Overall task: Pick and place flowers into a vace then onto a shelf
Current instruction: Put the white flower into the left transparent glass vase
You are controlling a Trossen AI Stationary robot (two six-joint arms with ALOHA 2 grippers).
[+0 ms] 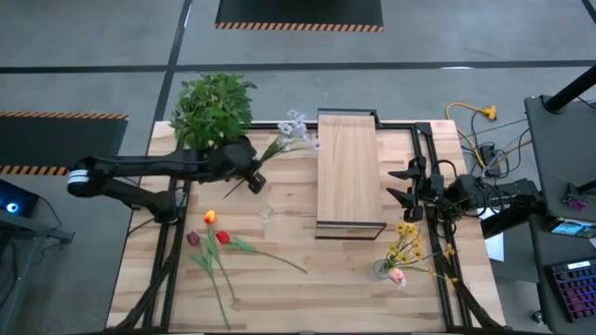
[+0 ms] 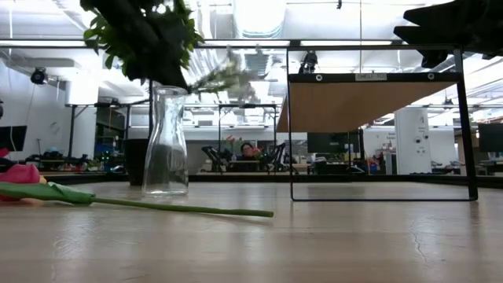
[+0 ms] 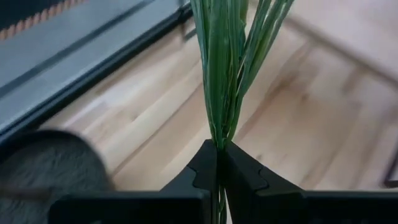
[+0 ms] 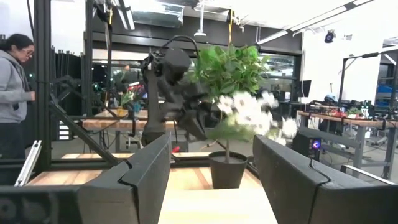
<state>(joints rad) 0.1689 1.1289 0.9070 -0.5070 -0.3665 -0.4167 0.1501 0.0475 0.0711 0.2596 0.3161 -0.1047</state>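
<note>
1. High view: left gripper (image 1: 253,177) is clenched on the green stems of a pale white-grey sprig (image 1: 291,133), whose blooms point toward one o'clock, beside the potted plant (image 1: 212,109).
2. Glass vase (image 1: 266,215) stands empty, at about five o'clock from that gripper.
3. Red and yellow tulips (image 1: 210,237) lie at seven o'clock on the table (image 1: 307,288).
4. Right gripper (image 1: 402,184), fingers spread and holding nothing, sits just beside the shelf (image 1: 350,167), at three o'clock.
5. Small yellow blooms (image 1: 406,245) lie at five o'clock.
</note>
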